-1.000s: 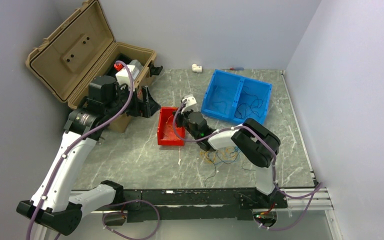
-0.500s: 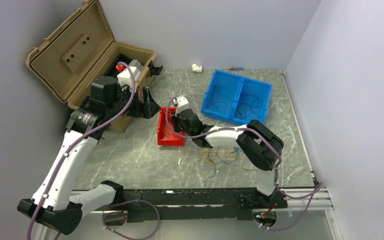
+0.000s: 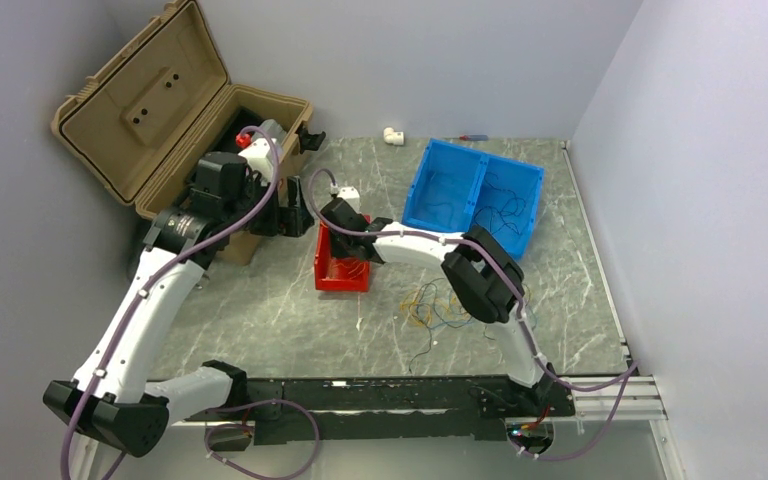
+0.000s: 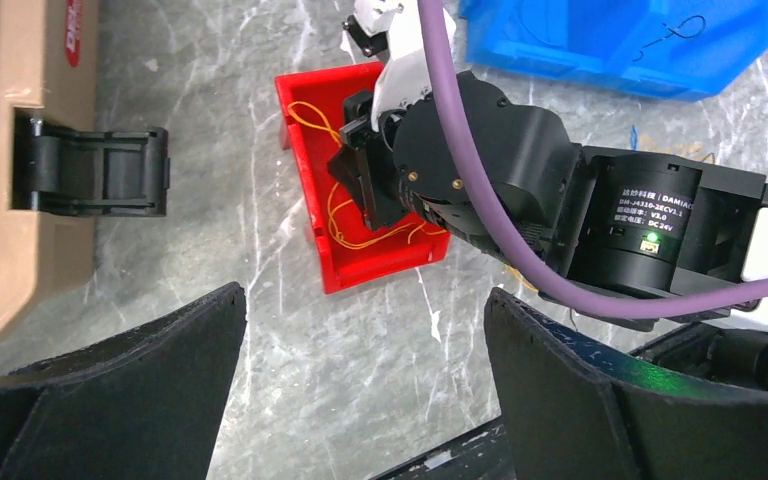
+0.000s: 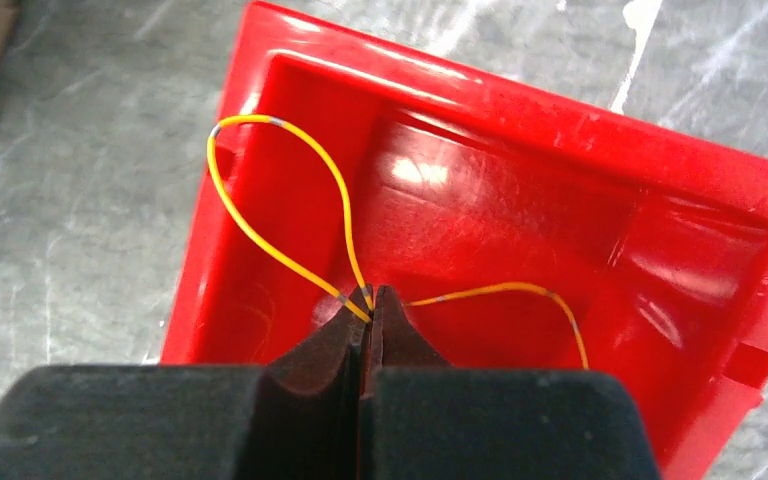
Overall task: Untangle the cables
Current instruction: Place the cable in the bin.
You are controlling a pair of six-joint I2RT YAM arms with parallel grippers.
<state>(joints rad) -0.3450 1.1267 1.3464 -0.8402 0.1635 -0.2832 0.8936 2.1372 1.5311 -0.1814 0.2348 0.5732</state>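
Sorting looks to be the step in hand. Seen from above, the right hand [image 3: 343,243] hangs over the red bin [image 3: 321,258]. The tangle of cables [image 3: 438,308] lies on the surface [image 3: 260,320] at four o'clock from that bin. Dark strands [image 3: 495,210] sit in the blue bin [image 3: 430,185] at two o'clock. The left hand [image 3: 295,208] hovers at ten o'clock, beside the tan case [image 3: 130,120].

In the right wrist view, the hand is clenched on a yellow cable [image 5: 344,212], whose loop drapes inside the bin.

In the left wrist view, that hand's fingers [image 4: 130,390] stand released, grasping nothing.

The next move probably calls for letting go so the strand drops, then fetching another.
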